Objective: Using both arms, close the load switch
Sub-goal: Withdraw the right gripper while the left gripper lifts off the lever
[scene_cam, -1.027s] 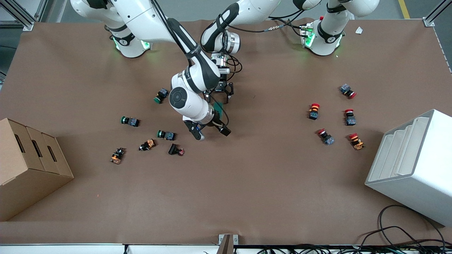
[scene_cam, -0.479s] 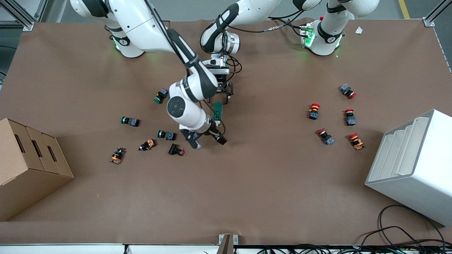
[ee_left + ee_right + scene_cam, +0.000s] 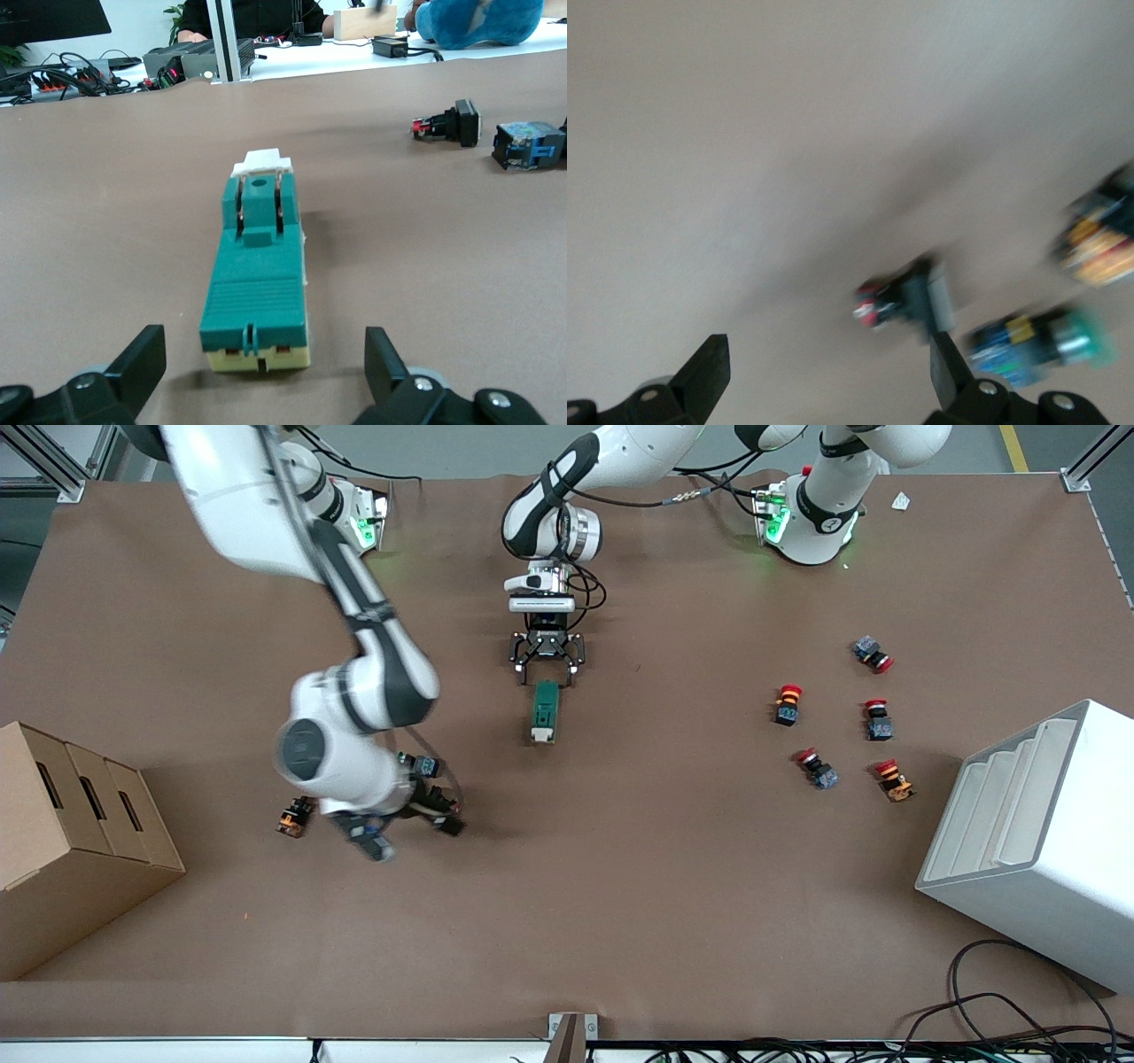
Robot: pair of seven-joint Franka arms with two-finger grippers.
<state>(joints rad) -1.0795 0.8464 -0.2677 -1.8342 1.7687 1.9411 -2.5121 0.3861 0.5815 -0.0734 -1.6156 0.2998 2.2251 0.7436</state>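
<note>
The left gripper (image 3: 547, 662) hangs released at the load switch (image 3: 544, 711), which lies mid-surface, white lever end nearer the front camera. The right gripper (image 3: 406, 830), spread and empty, hovers over push buttons (image 3: 427, 764).

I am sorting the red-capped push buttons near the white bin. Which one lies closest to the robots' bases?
The red-capped push button lying tipped over, farthest from the front camera; the other four sit nearer that camera.

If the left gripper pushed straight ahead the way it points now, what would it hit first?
The load switch, most likely. The left gripper is open, with the switch's near end lying on the table just ahead, between its fingers. How low the fingers sit is unclear, so they might straddle it before the palm touches.
</note>
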